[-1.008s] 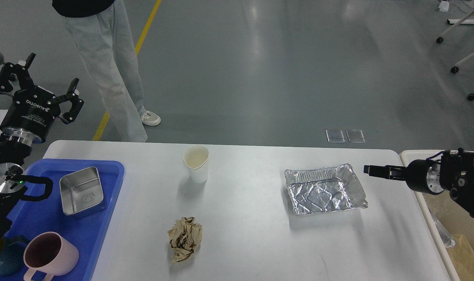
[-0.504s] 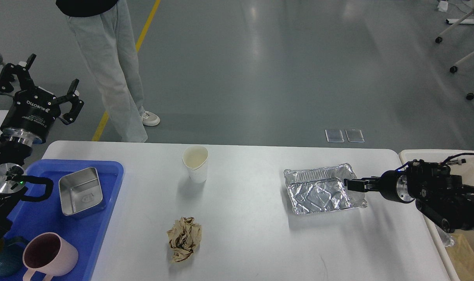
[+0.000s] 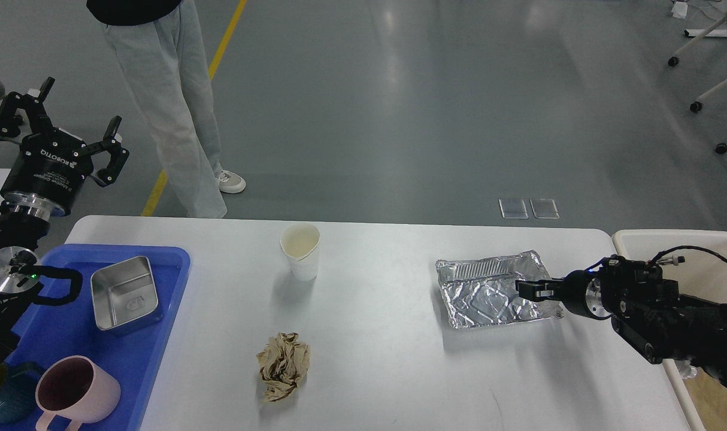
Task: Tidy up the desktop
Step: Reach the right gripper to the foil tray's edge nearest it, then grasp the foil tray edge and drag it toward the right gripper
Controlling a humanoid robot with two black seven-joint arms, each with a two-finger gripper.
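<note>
The white desktop carries a white paper cup at centre back, a crumpled brown paper ball nearer the front, and a crinkled foil tray at the right. My right gripper comes in from the right, low over the foil tray's right end. It is dark and seen side-on, so its fingers cannot be told apart. My left gripper hangs open and empty, raised beyond the table's far left corner.
A blue tray at the left holds a steel box and a pink mug. A beige bin stands off the right edge. A person's legs stand behind the table's left.
My right gripper has moved left and down, from beyond the foil tray's right edge to over its right end. The left arm barely shifted.
</note>
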